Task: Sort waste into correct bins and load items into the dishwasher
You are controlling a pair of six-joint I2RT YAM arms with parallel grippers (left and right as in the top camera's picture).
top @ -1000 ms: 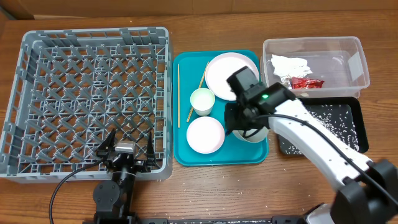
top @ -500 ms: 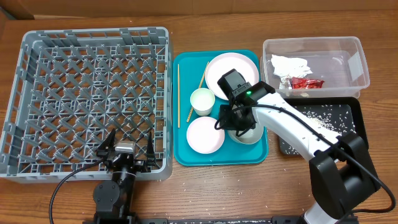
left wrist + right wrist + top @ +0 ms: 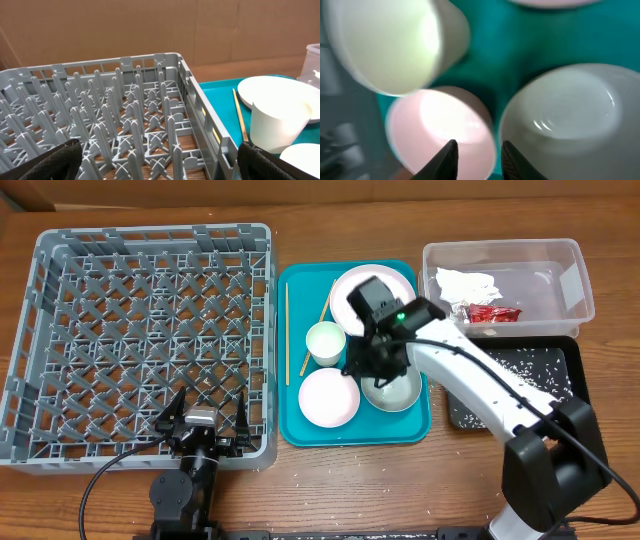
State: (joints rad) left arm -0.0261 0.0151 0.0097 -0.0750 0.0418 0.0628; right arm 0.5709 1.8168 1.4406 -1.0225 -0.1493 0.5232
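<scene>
Two white dishes flank my right gripper point(image 3: 479, 160) as it hangs low over the flat teal tray point(image 3: 296, 432). The small white round plate point(image 3: 440, 125) lies beneath one fingertip and the white round bowl point(image 3: 570, 120) sits just beside the other. From the wrist camera, the jaws stand slightly apart with nothing between them, the gap sitting over the strip of tray that parts the two rims. The small white cup point(image 3: 325, 342) stands upright just beyond. The thin wooden chopsticks point(image 3: 286, 330) lie near the tray's rack-side edge, long axes running away from me. The grey plastic lattice dish rack point(image 3: 140, 340) lies just beside the tray on its left, so whichever dish I take must travel leftward. My left gripper point(image 3: 162, 160) sits spread wide and empty at the rack's near wall, well apart from the dishes, so the right arm is plainly the nearer. Which of the two rims gets pinched, I cannot tell.
</scene>
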